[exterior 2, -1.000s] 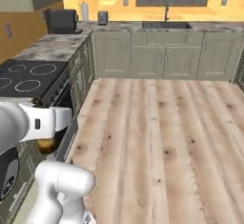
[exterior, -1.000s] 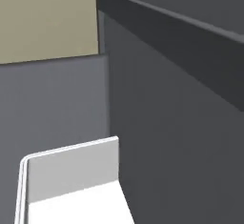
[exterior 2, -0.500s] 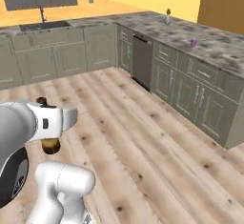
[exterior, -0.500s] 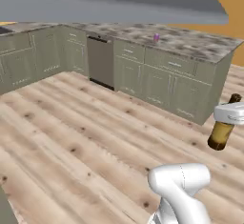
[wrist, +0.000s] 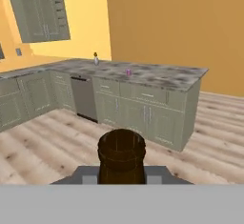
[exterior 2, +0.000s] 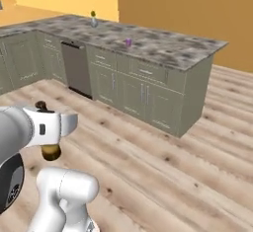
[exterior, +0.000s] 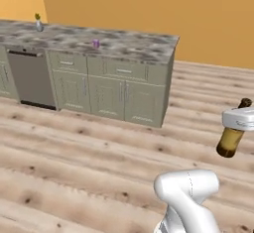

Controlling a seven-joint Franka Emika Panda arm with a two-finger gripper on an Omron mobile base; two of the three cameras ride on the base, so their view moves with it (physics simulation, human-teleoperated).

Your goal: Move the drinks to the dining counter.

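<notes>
One brown bottle [exterior: 231, 139] we see clamped in the end effector [exterior: 239, 120]; purple can [exterior 2: 128, 42] stands on bench [exterior 2: 163, 48] w/ vase [exterior 2: 93, 19].

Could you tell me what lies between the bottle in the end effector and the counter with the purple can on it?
Only bare wood floor: the right base view shows nothing standing between the brown bottle and the counter.

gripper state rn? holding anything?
Gripper: closed on the brown bottle, carried above the wood floor.
</notes>
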